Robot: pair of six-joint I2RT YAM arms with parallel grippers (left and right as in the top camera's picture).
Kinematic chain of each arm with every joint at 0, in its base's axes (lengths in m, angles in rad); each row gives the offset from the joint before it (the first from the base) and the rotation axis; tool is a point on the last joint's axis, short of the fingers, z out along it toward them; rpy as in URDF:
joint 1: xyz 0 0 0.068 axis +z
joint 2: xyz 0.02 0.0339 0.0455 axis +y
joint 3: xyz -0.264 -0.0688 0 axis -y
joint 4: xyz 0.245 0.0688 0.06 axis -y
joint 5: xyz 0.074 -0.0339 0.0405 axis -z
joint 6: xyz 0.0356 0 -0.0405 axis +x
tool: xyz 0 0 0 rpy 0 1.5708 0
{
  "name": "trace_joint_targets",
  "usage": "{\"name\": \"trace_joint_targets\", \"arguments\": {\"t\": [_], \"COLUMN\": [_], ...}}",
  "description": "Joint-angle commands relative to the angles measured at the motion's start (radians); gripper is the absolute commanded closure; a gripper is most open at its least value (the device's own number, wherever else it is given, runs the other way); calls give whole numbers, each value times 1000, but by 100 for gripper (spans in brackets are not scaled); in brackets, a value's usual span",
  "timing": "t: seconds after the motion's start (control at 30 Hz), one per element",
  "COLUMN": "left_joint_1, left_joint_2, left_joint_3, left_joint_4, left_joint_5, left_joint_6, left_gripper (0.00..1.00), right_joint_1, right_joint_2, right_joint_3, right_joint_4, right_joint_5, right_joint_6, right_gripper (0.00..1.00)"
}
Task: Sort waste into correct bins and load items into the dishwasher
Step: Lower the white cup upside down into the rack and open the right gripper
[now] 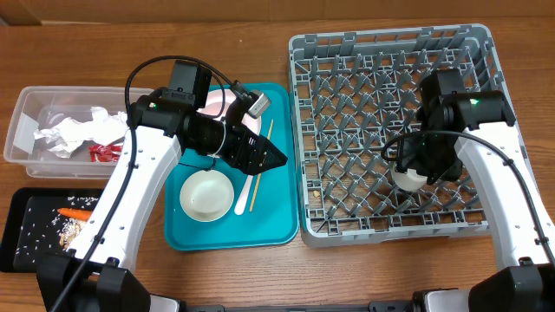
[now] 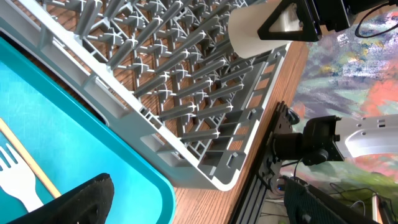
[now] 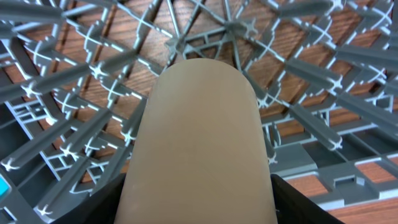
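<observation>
Loading of the grey dish rack [image 1: 381, 39] is pictured with the small white cup [image 1: 406, 180] clasped between the fingers of the right gripper [image 1: 413, 173] and held low over the upright pegs near the middle of the rack's front part. Whether the cup is touching a peg cannot be told from any view. The left gripper [image 1: 269, 159] is poised over the teal serving tray [image 1: 269, 217], well above the wooden chopsticks [image 1: 261, 165] and the white fork [image 1: 244, 198], with a white bowl [image 1: 206, 194] beside it. Nothing is seen held in it, and its jaws are parted wide. Trouble is judged most likely at the moment of release. If the cup is let go on top of the peg tips and not between two rows, it could be tipped onto its side and left rolling across the lattice. If the grip is dragged sideways first, the cup's rim could be snagged on a peg and twisted out of the fingers. On the tray, the chopsticks and fork lie flat and thin, so a closing grip could be skidded off them or both could be pinched together. A reach toward the rack by the left arm could also be blocked while the right arm is over it.
</observation>
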Motion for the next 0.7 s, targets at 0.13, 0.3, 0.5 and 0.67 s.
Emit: {"name": "trace_joint_targets", "arguments": {"t": [0.13,0.3,0.5,0.67], "left_joint_1": [-2,-2,-2,-2], "left_joint_2": [-3,-3,-3,-3], "left_joint_3": [-6,-6,-6,-6], "left_joint_4": [0,0,0,0], "left_joint_5": [-2,-2,-2,-2], "left_joint_6": [-3,-3,-3,-3], "left_gripper": [11,10,9,9], "right_joint_1": [-7,-7,-7,-7], "right_joint_2": [-2,-2,-2,-2], "right_joint_3": [3,-42,-88,-127], "right_joint_4": [-5,25,90,126], "right_joint_5": [-25,-28,-31,-31], "right_joint_6": [11,12,19,32], "right_gripper": [96,96,96,96]}}
